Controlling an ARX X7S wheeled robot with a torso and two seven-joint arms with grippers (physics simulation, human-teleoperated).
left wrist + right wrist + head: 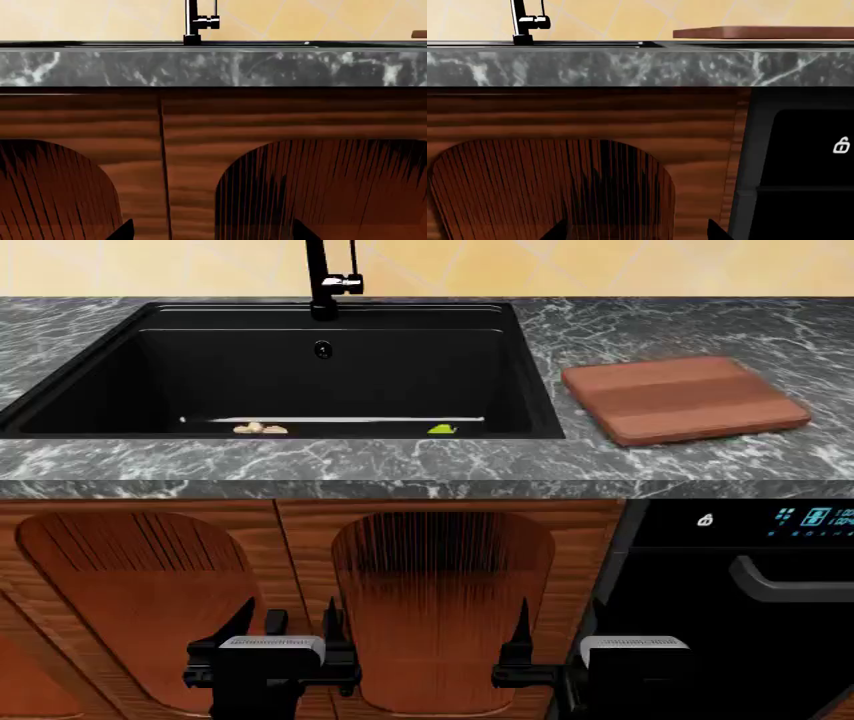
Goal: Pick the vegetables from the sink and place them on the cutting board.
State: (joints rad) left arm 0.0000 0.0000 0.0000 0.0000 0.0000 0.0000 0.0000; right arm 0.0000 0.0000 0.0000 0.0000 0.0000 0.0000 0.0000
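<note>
The black sink (80, 412) is set in the grey marbled counter, with its faucet (320, 280) at the back. Only slivers of the vegetables show over the sink's front rim: the pale tan ginger root (260, 427) at left and the lime-green bell pepper (442, 428) at right. The reddish-brown cutting board (683, 397) lies on the counter right of the sink; its edge shows in the right wrist view (760, 33). My left gripper (287, 625) and right gripper (558, 625) hang low in front of the cabinet doors, both open and empty, well below the counter.
Wooden cabinet doors (441, 590) with ribbed arched panels fill the front below the counter (400, 462). A black dishwasher (747, 600) with a handle and lit display stands at right. A tiled beige wall runs behind the counter.
</note>
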